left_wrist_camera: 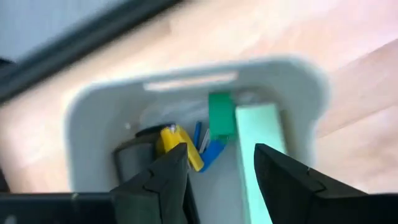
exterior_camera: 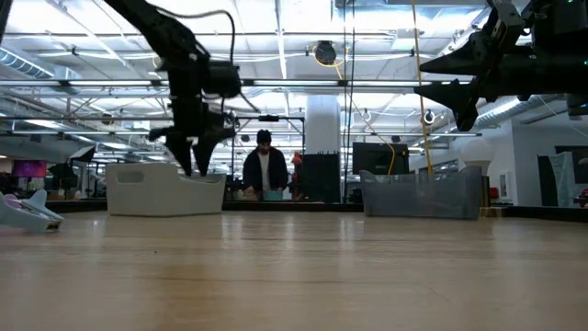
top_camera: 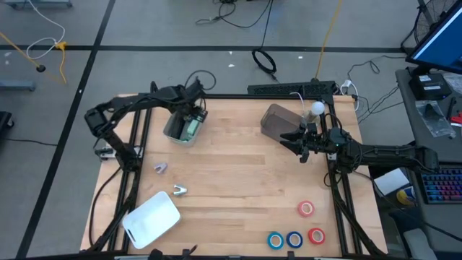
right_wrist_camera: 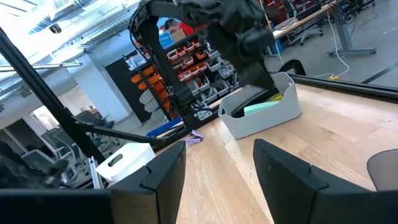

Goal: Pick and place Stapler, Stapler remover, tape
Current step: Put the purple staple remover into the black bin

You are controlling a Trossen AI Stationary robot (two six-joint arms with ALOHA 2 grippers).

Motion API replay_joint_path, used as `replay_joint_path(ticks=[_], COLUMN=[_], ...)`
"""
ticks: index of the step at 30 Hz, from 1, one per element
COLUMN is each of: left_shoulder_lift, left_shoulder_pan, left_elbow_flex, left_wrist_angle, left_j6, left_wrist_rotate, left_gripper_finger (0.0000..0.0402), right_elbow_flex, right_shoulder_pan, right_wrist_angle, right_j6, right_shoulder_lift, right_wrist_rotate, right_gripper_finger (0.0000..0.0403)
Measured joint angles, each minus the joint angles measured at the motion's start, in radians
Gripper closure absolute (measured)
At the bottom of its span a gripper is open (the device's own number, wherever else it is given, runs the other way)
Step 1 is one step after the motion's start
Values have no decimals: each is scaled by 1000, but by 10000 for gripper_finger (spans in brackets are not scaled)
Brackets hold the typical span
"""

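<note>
A pale green stapler [left_wrist_camera: 261, 149] lies inside a light grey bin [top_camera: 173, 132] at the table's far left, next to a yellow piece [left_wrist_camera: 177, 143], a blue piece [left_wrist_camera: 211, 152] and a dark item [left_wrist_camera: 134, 158]. My left gripper [left_wrist_camera: 221, 168] hangs open just above that bin, pointing down, with nothing between its fingers. Two small stapler removers [top_camera: 160, 167] [top_camera: 180, 191] lie on the table nearer the left front. Several tape rolls, red [top_camera: 307, 209] and blue [top_camera: 275, 240], lie flat at the near right. My right gripper [top_camera: 285, 139] is open and raised beside a dark clear bin [top_camera: 278, 119].
A white bin [top_camera: 151, 217] lies at the near left corner. Bare wood lies in the table's middle. A person [exterior_camera: 265, 170] stands in the room beyond the far edge. The table's black frame rails run along both sides.
</note>
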Motion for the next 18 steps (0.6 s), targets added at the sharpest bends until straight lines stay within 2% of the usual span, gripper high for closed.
replay_joint_path(ticks=[5, 9, 13, 18], left_shoulder_lift=[-134, -264, -376, -458], left_shoulder_pan=[-21, -83, -190, -358], left_elbow_flex=[58, 74, 74, 74], left_wrist_angle=[-103, -204, -354, -597], left_j6=[-4, 2, 1, -132], left_wrist_rotate=[15, 142, 253, 276], left_gripper_finger=[234, 250, 263, 270], right_elbow_flex=[0, 0, 0, 0], right_shoulder_pan=[0, 0, 0, 0], right_wrist_angle=[0, 0, 0, 0], right_j6=[0, 0, -1, -3], right_shoulder_lift=[0, 0, 0, 0], right_wrist_rotate=[0, 0, 0, 0], right_gripper_finger=[222, 222, 222, 222])
